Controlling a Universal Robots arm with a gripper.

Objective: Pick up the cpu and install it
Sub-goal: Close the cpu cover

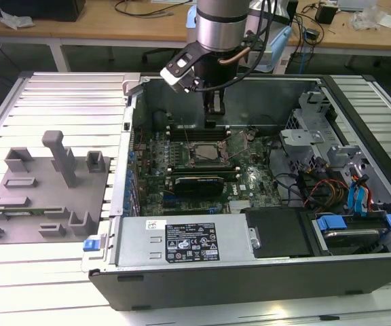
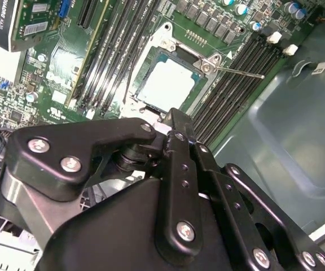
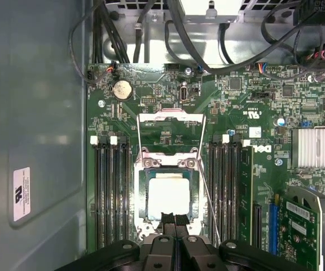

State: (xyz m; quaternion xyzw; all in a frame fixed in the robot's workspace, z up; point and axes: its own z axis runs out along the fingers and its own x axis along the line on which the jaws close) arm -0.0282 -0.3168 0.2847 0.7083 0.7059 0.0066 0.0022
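The cpu point(image 3: 168, 195) is a silvery-white square lying flat in the metal-framed motherboard socket point(image 3: 141, 195); it also shows in the second wrist view point(image 2: 168, 84). The socket's load frame point(image 3: 171, 119) is swung open and its thin wire lever point(image 3: 209, 203) stands free beside it. My gripper point(image 3: 174, 218) is shut, its fingertips pressed together with nothing between them, hovering at one edge of the cpu. In the exterior view the gripper point(image 1: 214, 119) hangs inside the open computer case, just behind the socket point(image 1: 203, 155).
Memory slots point(image 3: 110, 192) flank the socket on both sides. A graphics card point(image 1: 197, 183), cables point(image 1: 324, 190) and drive cages point(image 1: 311, 129) crowd the case. A grey moulded tray point(image 1: 46, 197) with blocks and posts lies on the slatted table at the exterior view's left.
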